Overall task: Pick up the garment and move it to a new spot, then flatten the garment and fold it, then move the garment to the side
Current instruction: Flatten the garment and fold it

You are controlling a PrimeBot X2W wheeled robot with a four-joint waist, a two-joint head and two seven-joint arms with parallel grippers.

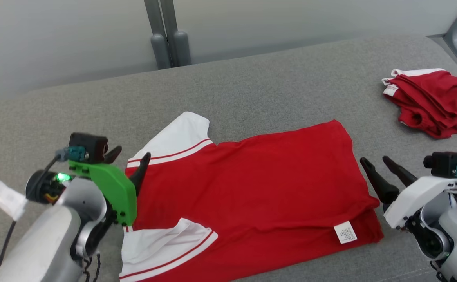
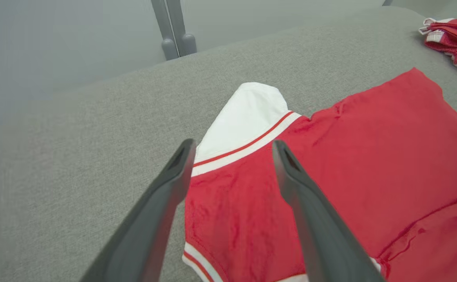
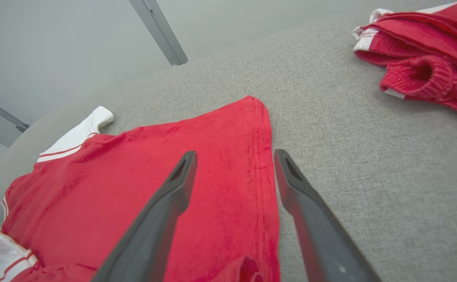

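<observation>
Red-and-white knit shirt (image 1: 251, 184), laid on grey cloth (image 1: 251, 90).
Left gripper (image 1: 129, 157) at its sleeve end, right gripper (image 1: 375, 160) at its hem: both gaping, empty; an uneven grasp risks skewing the fold.

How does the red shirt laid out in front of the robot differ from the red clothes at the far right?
The laid-out shirt lies spread fairly flat, white sleeves showing; the heap at far right is bunched and creased. The laid-out shirt lies between the left gripper and right gripper; the heap sits apart, beyond the right one. Both are red with white trim, on the grey surface.
</observation>
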